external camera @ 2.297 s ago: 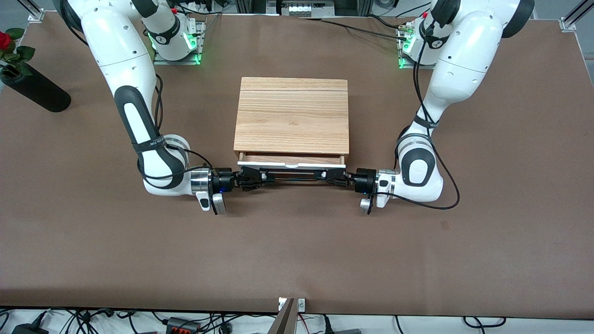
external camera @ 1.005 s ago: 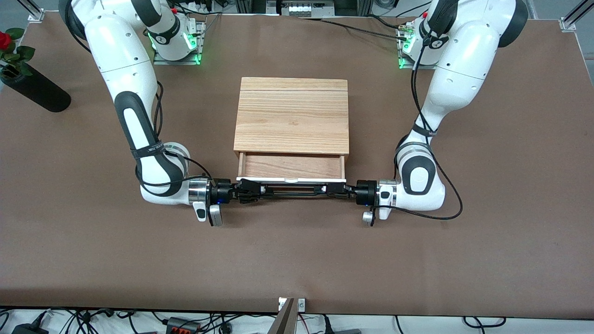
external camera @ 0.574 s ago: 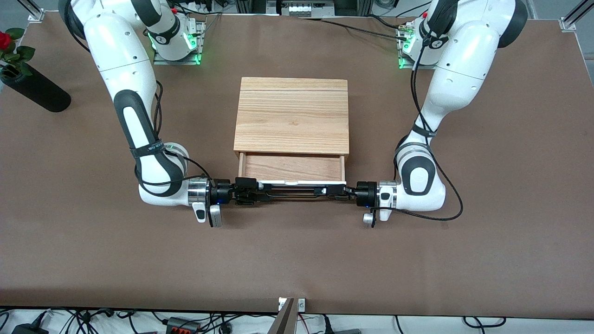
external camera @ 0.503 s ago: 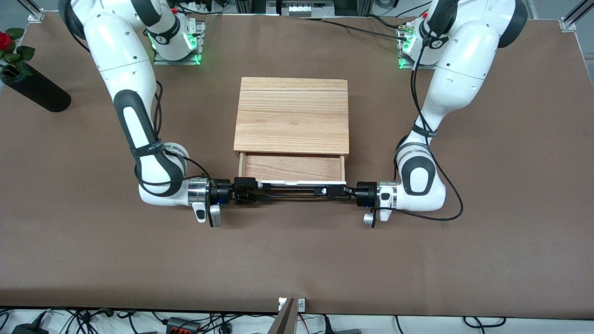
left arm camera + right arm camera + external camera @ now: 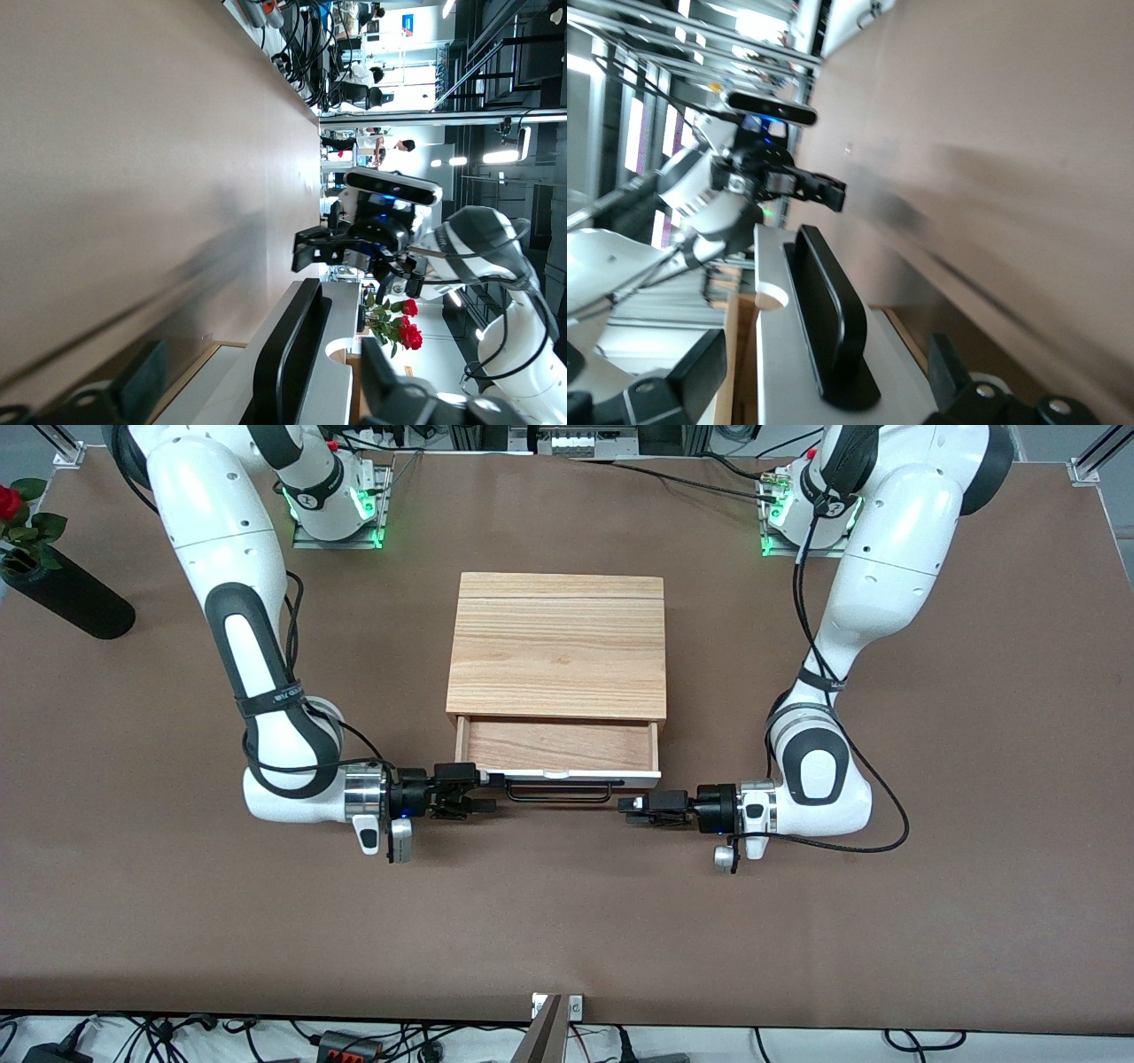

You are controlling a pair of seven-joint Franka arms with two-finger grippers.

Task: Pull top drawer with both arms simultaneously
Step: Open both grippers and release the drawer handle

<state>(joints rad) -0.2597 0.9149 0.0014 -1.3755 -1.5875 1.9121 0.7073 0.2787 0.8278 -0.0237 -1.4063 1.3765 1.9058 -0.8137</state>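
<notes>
Nearest the front camera lies bare brown table (image 5: 567, 921), and above that stretch the two grippers are held well above the tabletop, level with the drawer's black bar handle (image 5: 564, 790). The left gripper (image 5: 640, 807) is just off the handle's end toward the left arm's end of the table, its fingers spread apart and holding nothing; in the left wrist view the handle (image 5: 285, 359) runs between those open fingers (image 5: 142, 382) without touching them. The right gripper (image 5: 462, 791) is just off the handle's other end, toward the right arm's end of the table, also spread and empty, and the right wrist view shows the handle (image 5: 833, 323) lying free between its fingers (image 5: 698, 376). Each wrist view also catches the other arm's gripper farther along the handle's line. The top drawer (image 5: 558, 746) stands pulled partway out of the wood-grain cabinet (image 5: 556, 646), its white front panel (image 5: 558, 777) facing the front camera and its light wood bottom exposed. Farther off, at the table's edge toward the right arm's end, a black vase (image 5: 66, 598) with a red rose (image 5: 9, 501) stands.
</notes>
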